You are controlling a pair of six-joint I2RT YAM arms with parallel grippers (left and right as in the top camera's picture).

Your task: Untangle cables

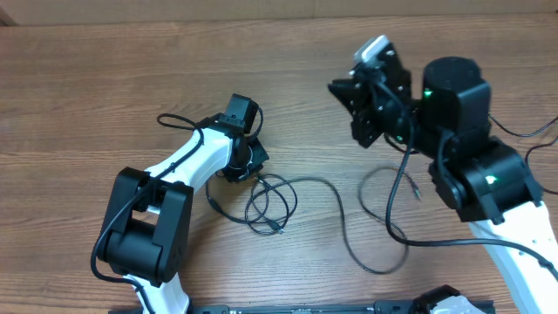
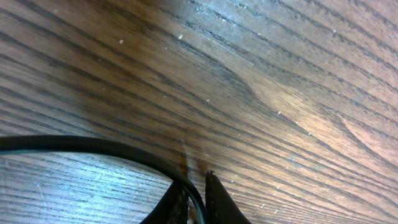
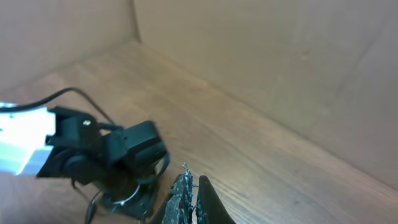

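Thin black cables [image 1: 272,206] lie in loose loops at the table's middle. One long cord [image 1: 349,240] trails right to another loop [image 1: 390,209]. My left gripper [image 1: 250,163] is low on the table at the left end of the loops. In the left wrist view it [image 2: 198,194] is shut on a black cable [image 2: 93,145] that curves off to the left. My right gripper [image 1: 342,90] is raised above the table, up and right of the loops, pointing left. In the right wrist view it [image 3: 190,198] is shut with nothing between its fingers.
The table is brown wood [image 1: 105,96]. A thicker black arm wire [image 1: 179,122] arcs beside the left arm. The right arm's base and wires [image 1: 471,166] fill the right side. A cardboard wall [image 3: 280,56] stands behind the table. The left arm's head [image 3: 118,158] shows in the right wrist view.
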